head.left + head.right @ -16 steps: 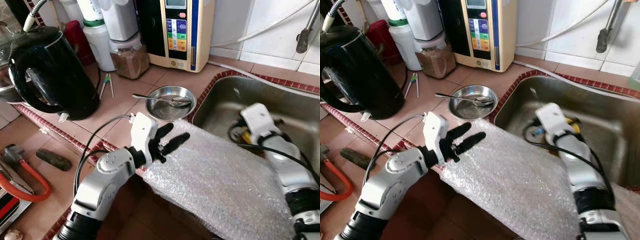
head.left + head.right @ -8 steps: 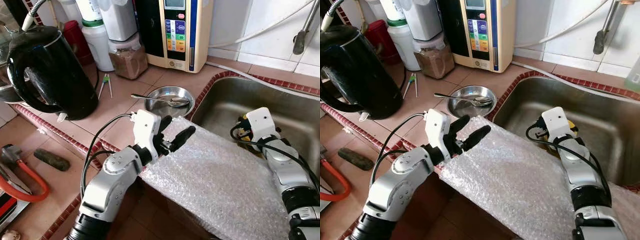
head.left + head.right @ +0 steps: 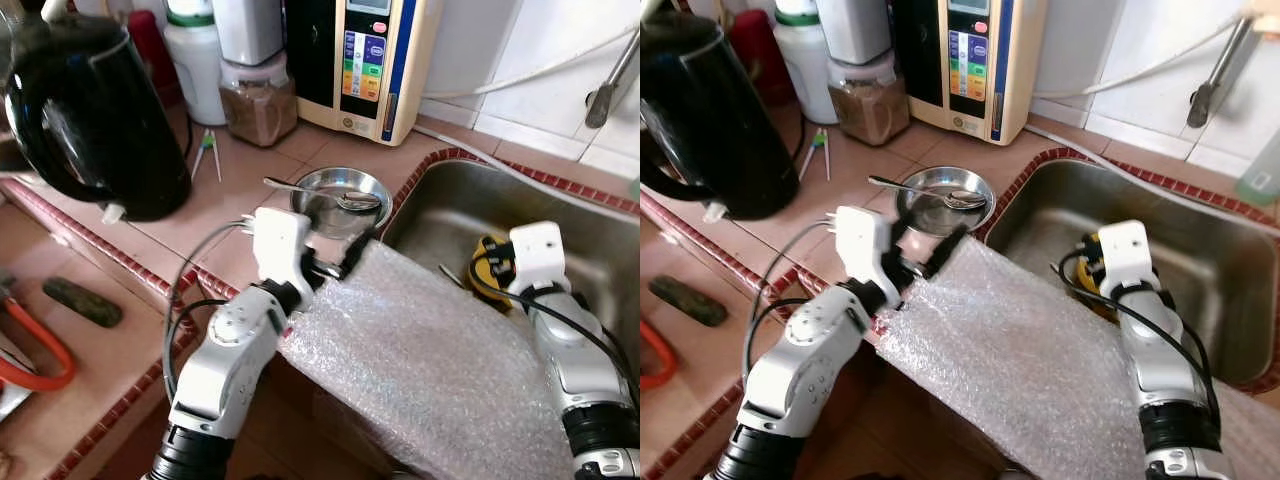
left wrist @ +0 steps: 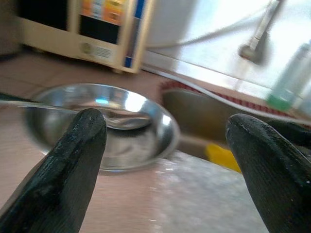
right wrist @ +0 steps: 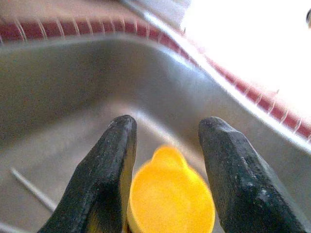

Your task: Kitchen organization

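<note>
A steel bowl (image 3: 340,195) with a spoon (image 3: 355,201) resting in it sits on the tiled counter beside the sink (image 3: 600,225). My left gripper (image 3: 928,240) is open just short of the bowl, at the far edge of a bubble wrap sheet (image 3: 430,355) draped over the counter edge. In the left wrist view the bowl (image 4: 112,126) lies beyond the spread fingers (image 4: 82,145). My right gripper (image 5: 167,131) hangs in the sink, its fingers closed on either side of a yellow plastic piece (image 5: 170,199), also seen as the yellow piece (image 3: 491,262) below the right wrist.
A black kettle (image 3: 95,110) stands at the left, a water purifier (image 3: 375,60) and a jar of brown powder (image 3: 258,100) at the back. A tap (image 3: 605,95) hangs over the sink. A dark object (image 3: 82,300) and an orange hose (image 3: 30,350) lie on the lower ledge.
My left gripper has reached forward across the bubble wrap edge toward the bowl. The right gripper is still down in the sink at the yellow piece. The camera has shifted.
</note>
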`<state>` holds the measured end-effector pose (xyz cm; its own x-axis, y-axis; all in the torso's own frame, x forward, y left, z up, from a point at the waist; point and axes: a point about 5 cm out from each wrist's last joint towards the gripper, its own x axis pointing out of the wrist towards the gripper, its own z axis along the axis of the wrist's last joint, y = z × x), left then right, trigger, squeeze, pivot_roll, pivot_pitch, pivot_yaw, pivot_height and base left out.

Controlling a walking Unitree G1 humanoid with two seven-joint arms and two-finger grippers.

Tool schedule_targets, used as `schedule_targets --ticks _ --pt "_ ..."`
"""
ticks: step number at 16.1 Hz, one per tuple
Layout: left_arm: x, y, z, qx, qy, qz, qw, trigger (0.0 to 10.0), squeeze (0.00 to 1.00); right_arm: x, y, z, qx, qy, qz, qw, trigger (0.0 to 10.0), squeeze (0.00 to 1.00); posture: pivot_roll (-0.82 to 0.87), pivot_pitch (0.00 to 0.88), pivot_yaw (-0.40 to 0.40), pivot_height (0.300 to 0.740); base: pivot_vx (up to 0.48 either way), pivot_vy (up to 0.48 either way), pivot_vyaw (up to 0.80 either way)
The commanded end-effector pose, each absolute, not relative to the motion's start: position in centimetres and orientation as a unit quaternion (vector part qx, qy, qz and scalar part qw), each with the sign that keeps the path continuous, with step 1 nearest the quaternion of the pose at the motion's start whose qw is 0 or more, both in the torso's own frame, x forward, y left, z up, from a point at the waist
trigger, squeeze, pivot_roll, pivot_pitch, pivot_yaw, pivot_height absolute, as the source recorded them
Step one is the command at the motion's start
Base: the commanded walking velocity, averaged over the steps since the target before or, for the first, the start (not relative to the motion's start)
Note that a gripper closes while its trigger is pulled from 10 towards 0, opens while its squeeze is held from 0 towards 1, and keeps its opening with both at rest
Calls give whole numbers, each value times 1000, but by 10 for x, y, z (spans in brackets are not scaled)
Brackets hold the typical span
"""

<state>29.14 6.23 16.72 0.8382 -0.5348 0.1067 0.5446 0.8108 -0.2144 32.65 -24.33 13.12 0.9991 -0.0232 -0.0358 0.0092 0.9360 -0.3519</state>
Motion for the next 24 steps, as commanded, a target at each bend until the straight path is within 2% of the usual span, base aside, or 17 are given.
schedule_targets --ticks 1,3,4,5,6,7,8,11,13,16,19,24 --pt "296 63 172 -117 -30 -270 955 10000 1000 331 -236 139 -184 8 4 983 10000 1000 -93 113 -31 740 0 0 0" --pt "301 66 177 -96 -41 -255 961 10000 1000 338 -221 141 -174 0 16 985 10000 1000 -69 106 -20 740 0 0 0" --pt "303 68 179 -94 -42 -251 962 10000 867 340 -215 145 -158 -11 16 987 10000 1000 -63 103 -11 740 0 0 0" --pt "305 70 180 -89 -44 -244 965 10000 0 341 -212 148 -149 -17 11 989 10000 949 -54 97 0 740 0 0 0" --pt "309 75 183 -83 -50 -226 969 10000 0 339 -208 149 -131 -25 3 991 10000 612 -49 92 4 740 0 0 0" --pt "315 82 185 -75 -54 -209 974 10000 0 336 -201 149 -118 -29 4 993 10000 478 -52 88 8 740 0 0 0" --pt "321 87 184 -72 -48 -191 978 10000 0 333 -193 147 -117 -30 16 993 10000 443 -58 89 13 740 0 0 0" --pt "344 96 191 -91 -45 -163 981 10000 0 326 -172 152 -124 -56 53 989 10000 443 -68 91 32 740 0 0 0" --pt "354 98 196 -92 -45 -155 983 10000 0 320 -167 154 -109 -65 51 991 10000 353 -73 83 52 740 0 0 0" --pt "363 108 193 -79 -38 -133 987 10000 0 309 -162 149 -92 -61 54 992 10000 357 -77 80 70 740 0 0 0" --pt "373 137 170 -95 4 -71 993 10000 0 299 -156 142 -95 -55 60 992 10000 365 -89 76 71 740 0 0 0" --pt "383 132 156 -158 49 -82 983 10000 0 286 -136 151 -106 -77 97 987 10000 369 -175 59 89 740 0 0 0"
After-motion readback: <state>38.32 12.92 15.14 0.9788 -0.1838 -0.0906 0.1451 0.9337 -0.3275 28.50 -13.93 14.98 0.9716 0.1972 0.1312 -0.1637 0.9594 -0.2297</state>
